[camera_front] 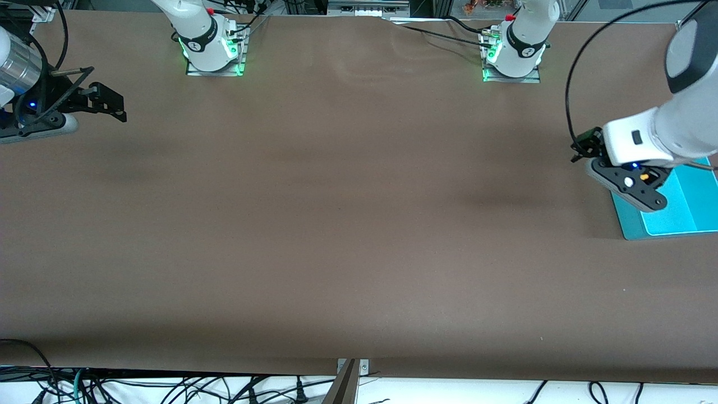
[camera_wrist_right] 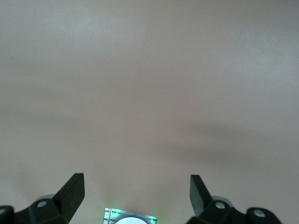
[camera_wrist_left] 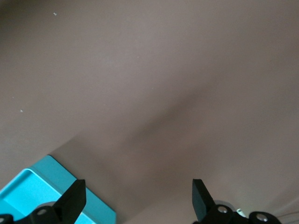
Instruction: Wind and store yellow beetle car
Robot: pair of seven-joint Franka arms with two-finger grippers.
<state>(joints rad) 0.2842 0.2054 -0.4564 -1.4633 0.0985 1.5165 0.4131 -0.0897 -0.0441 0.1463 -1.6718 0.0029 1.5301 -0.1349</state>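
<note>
The yellow beetle car is out of view in every view. My left gripper [camera_front: 581,147] [camera_wrist_left: 138,196] hangs at the left arm's end of the table, over the bare brown surface just beside a teal tray [camera_front: 690,210] [camera_wrist_left: 28,191]. Its fingers [camera_wrist_left: 74,198] stand wide open with nothing between them. My right gripper [camera_front: 109,104] [camera_wrist_right: 137,191] hovers over the table at the right arm's end. It is open too, and only bare tabletop shows between its fingers [camera_wrist_right: 72,191].
The brown table [camera_front: 348,224] fills the front view. The two arm bases [camera_front: 213,53] [camera_front: 513,59] glow green along the sides that face each other. The right arm's base [camera_wrist_right: 131,218] also shows in the right wrist view. Cables [camera_front: 168,390] hang below the table's near edge.
</note>
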